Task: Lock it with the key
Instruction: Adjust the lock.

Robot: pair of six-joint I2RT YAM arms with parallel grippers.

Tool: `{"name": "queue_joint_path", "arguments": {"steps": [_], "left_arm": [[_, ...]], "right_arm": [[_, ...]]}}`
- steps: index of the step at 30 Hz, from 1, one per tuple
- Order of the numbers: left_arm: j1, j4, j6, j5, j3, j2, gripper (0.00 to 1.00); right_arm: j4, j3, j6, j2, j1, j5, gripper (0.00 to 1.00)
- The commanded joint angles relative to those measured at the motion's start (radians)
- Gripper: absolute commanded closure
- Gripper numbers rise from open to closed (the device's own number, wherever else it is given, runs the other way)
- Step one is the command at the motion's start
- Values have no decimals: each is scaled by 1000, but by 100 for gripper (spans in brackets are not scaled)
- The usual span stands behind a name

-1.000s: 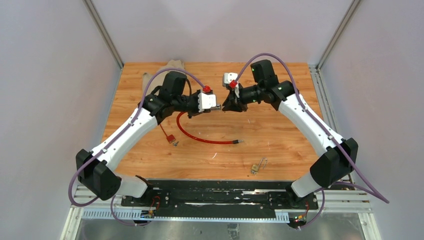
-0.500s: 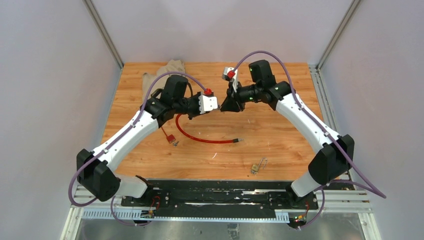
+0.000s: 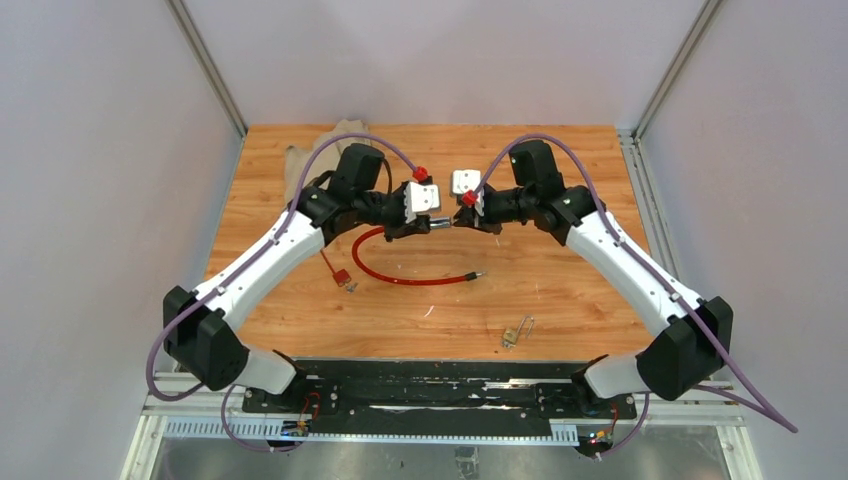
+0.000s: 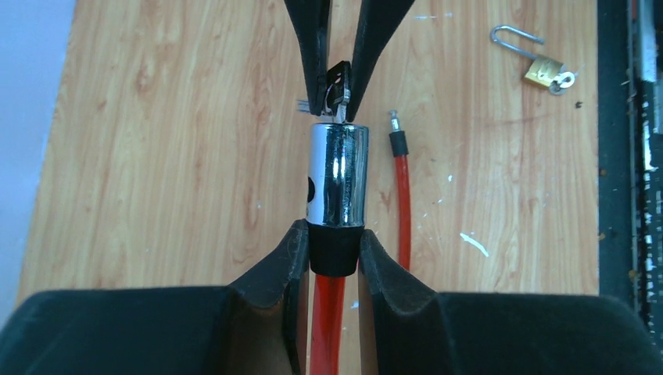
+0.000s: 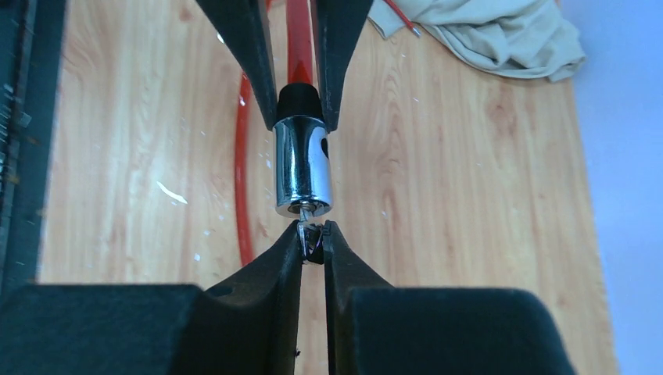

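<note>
My left gripper (image 4: 335,250) is shut on the black collar of the chrome lock cylinder (image 4: 337,173) at one end of the big red cable (image 3: 400,278), holding it above the table. My right gripper (image 5: 313,238) is shut on the small silver key (image 5: 311,234), whose tip is at the keyhole in the cylinder's (image 5: 302,172) end face. In the top view the two grippers (image 3: 425,222) (image 3: 458,222) meet nose to nose at mid-table. The key also shows in the left wrist view (image 4: 338,86). The cable's free pin end (image 3: 478,281) lies on the wood.
A small brass padlock (image 3: 512,335) with its key lies near the front edge. A short thin red loop with a red tag (image 3: 342,276) lies to the left. A beige cloth (image 3: 320,150) is at the back left. A black rail (image 3: 440,385) runs along the near edge.
Both grippers have shifted right. The right gripper dropped and moved a little right, with the key now at the cylinder's end. The left gripper shifted a little right.
</note>
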Motion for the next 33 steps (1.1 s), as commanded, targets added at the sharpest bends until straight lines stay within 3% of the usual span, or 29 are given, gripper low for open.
{"name": "queue_joint_path", "arguments": {"steps": [1,7,10,17,25,33], "left_arm": [[-6,7,-105,126,57,45,100],[-6,-77,-115,201,148,143,100],[-6,-66,-126,177,161,153,100],[-23,209,-71,-55,-45,-2,100],[-60,273,11,-221,-127,-29,100],[-79,329,24,-323,-171,-47,100]], "right_arm": [[19,-46,-193,-27,32,137,99],[49,-92,-257,-69,51,170,99],[49,-95,-208,-78,52,179,99],[-12,-28,160,-38,48,92,99],[-73,78,607,145,9,-100,99],[-90,143,747,294,-39,-302,99]]}}
